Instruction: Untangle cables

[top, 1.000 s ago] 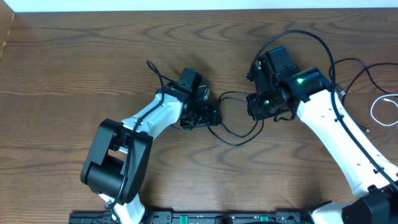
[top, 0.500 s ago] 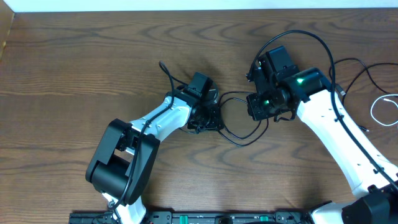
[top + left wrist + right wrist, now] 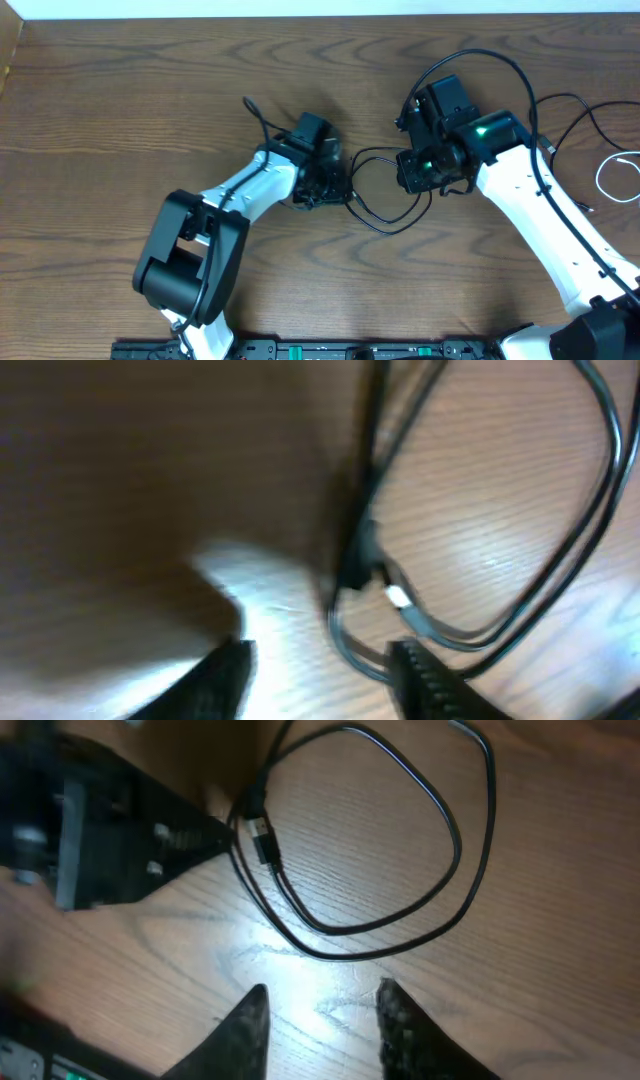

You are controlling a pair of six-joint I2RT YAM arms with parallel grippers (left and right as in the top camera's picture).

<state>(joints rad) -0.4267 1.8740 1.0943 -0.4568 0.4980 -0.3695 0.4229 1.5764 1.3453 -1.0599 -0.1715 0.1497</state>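
Note:
A thin black cable (image 3: 385, 205) lies looped on the wooden table between my two arms. It shows in the left wrist view (image 3: 560, 550) with a small plug end (image 3: 372, 575), and in the right wrist view (image 3: 440, 870) with its plug (image 3: 262, 838). My left gripper (image 3: 328, 185) sits at the loop's left end; its jaws (image 3: 320, 675) are open with the cable by the right finger. My right gripper (image 3: 422, 172) hovers at the loop's right side, jaws (image 3: 320, 1020) open and empty over bare wood. A white cable (image 3: 615, 178) lies at the far right.
Another black cable (image 3: 590, 120) runs along the right edge of the table near the white loop. The thicker black wire (image 3: 480, 60) arcs above my right arm. The table's far edge meets a white wall (image 3: 320, 8).
My left gripper swung right toward the cable loop, then drew back a little to the left. The right arm has stayed still.

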